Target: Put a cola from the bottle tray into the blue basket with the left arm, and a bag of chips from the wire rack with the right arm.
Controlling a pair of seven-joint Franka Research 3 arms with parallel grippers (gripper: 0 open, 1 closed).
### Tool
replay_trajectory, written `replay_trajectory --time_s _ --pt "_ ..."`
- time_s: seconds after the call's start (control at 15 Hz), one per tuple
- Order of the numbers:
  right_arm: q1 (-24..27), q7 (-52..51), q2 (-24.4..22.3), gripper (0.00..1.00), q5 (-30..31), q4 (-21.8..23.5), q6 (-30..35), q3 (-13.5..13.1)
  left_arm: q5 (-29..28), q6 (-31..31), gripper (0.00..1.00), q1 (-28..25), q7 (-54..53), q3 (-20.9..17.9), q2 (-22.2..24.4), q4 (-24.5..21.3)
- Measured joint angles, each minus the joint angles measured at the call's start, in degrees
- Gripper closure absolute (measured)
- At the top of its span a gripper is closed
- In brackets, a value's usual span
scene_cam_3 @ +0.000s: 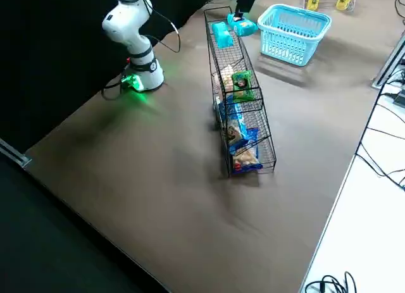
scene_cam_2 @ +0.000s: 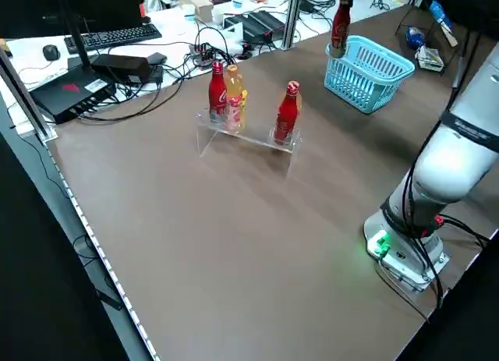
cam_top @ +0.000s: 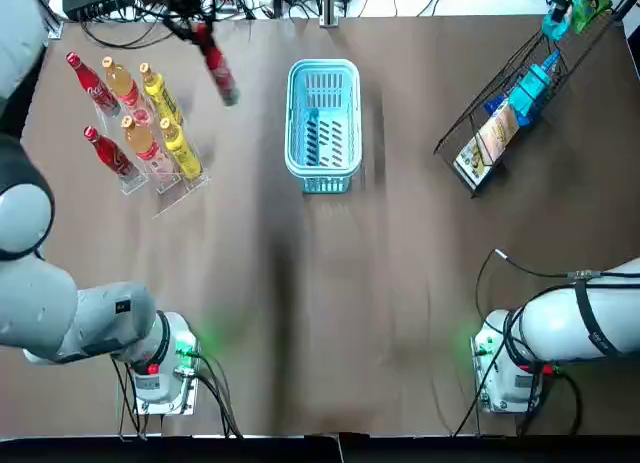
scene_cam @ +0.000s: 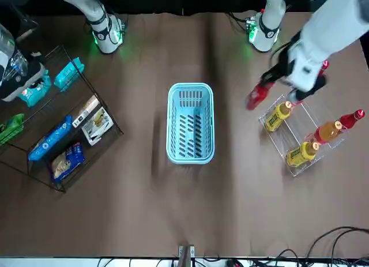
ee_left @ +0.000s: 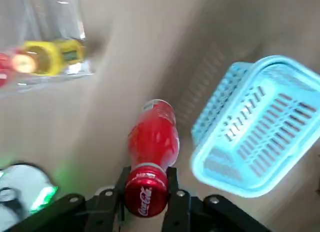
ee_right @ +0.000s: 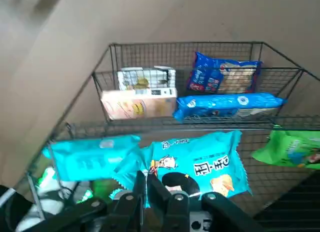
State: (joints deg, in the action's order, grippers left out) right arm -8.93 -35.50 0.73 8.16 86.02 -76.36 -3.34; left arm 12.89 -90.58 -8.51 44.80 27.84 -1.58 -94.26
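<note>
Your left pincer (ee_left: 146, 193) clasps the cola (ee_left: 152, 142) by its neck, tilted, aloft between tray (cam_top: 182, 189) and basket (cam_top: 323, 67). Your right pincer (ee_right: 157, 191), extended over the rack (ee_right: 185, 43), pinches a teal chips bag (ee_right: 200, 162) at its upper tier.

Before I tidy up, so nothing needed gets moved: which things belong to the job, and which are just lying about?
Job: cola bottle in the left jaws, blue basket, bottle tray, wire rack, cyan chips bag in the right jaws.
Lying about: yellow bottles, orange bottles, keyboard, cables.
</note>
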Motion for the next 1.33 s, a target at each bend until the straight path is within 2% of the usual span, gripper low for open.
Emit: replay_trajectory --time_s 0.27,0.47,0.8,1.13,1.33 --pt "-2.93 6.49 0.00 0.95 -1.84 -0.10 0.00 0.12 0.00 -13.61 0.68 9.07 11.97 0.05 -6.79 0.05" --pt "-5.37 10.79 0.00 0.95 -2.63 -0.11 0.00 0.24 0.00 -20.42 0.68 12.81 16.80 0.04 -8.92 0.25" --pt "-7.56 17.73 0.08 0.95 -8.20 -0.12 -0.08 0.28 -1.03 -25.78 0.68 17.64 19.43 -0.33 -12.95 0.33" --pt "-11.54 28.76 2.23 0.95 -13.11 -0.09 -0.28 0.39 -8.90 -26.64 0.68 22.09 24.24 -0.43 -18.13 0.44" --pt "-13.39 34.94 3.92 0.95 -16.12 -0.10 -3.18 0.38 -11.22 -26.62 0.68 24.88 26.06 -0.46 -20.57 0.46"
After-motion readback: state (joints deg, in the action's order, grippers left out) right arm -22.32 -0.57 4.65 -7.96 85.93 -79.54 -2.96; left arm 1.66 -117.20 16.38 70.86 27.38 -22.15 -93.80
